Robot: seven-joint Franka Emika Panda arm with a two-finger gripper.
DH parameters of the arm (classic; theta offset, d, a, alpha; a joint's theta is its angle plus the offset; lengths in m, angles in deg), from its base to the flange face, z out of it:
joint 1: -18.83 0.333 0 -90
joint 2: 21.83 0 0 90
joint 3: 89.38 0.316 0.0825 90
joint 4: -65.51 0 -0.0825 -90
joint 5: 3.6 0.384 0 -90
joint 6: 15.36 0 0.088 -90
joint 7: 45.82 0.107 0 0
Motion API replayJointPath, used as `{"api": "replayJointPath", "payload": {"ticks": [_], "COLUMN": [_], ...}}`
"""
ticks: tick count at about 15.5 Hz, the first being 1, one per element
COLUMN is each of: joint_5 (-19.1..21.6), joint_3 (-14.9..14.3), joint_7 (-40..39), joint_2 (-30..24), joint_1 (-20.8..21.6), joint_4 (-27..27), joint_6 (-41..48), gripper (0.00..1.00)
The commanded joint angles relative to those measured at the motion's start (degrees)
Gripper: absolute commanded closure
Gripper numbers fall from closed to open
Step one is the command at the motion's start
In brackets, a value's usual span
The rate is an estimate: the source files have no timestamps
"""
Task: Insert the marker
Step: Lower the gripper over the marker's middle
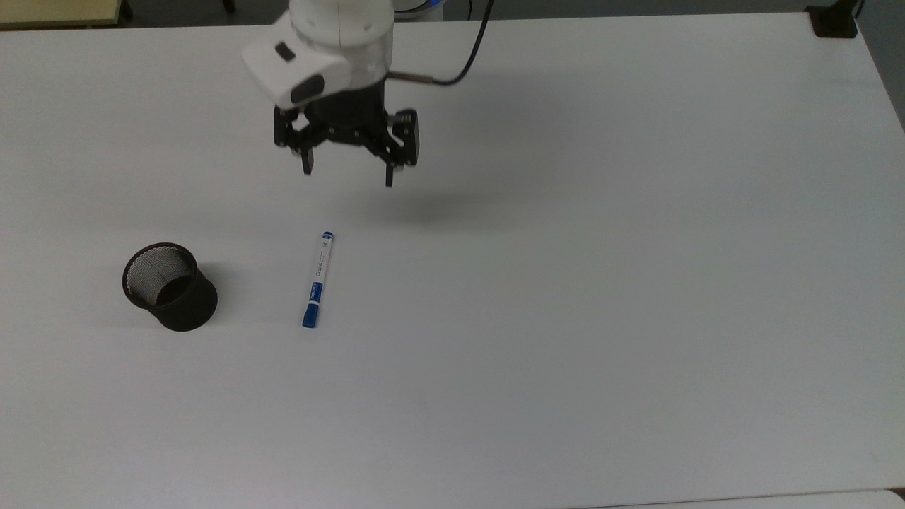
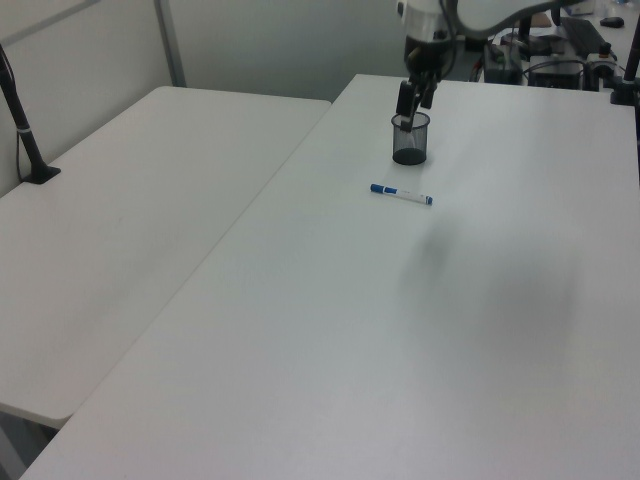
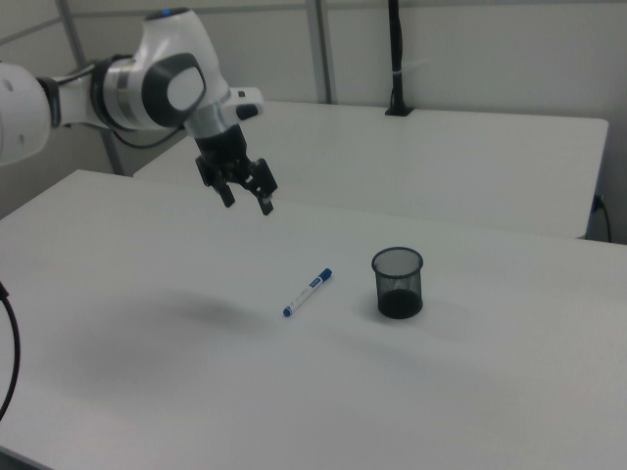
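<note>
The marker point(image 1: 317, 279) lies flat on the white table point(image 1: 565, 283), white barrel with a blue cap toward the top view's bottom; it is also in the left view point(image 2: 401, 194) and the right view point(image 3: 308, 292). A black mesh cup point(image 1: 170, 286) stands upright to the marker's left in the top view, also seen in the left view point(image 2: 409, 138) and right view point(image 3: 398, 282). My gripper point(image 1: 347, 178) hangs open and empty in the air, above the marker in the top view, well off the table in the right view point(image 3: 248, 204); in the left view it point(image 2: 413, 99) overlaps the cup.
A second white table point(image 2: 130, 230) adjoins on the left view's left, carrying a black post point(image 2: 20, 120). A black clamp point(image 1: 833, 21) sits at the top view's upper right corner. A black pole point(image 3: 397, 59) rises behind in the right view.
</note>
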Motion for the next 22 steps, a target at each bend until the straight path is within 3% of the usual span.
{"api": "replayJointPath", "payload": {"ticks": [1,9,15,22], "joint_5": [-2.0,-2.2,-1.9,-2.2], "joint_3": [-0.1,-0.2,-0.1,-0.2], "joint_7": [0.7,0.8,1.0,1.0], "joint_2": [5.1,14.4,18.8,20.8], "joint_1": [-0.7,-4.7,-5.1,-5.8], "joint_4": [0.5,0.5,0.5,0.5], "joint_6": [-6.3,-21.2,-28.6,-31.9], "gripper": [0.00,0.01,0.33,0.42]}}
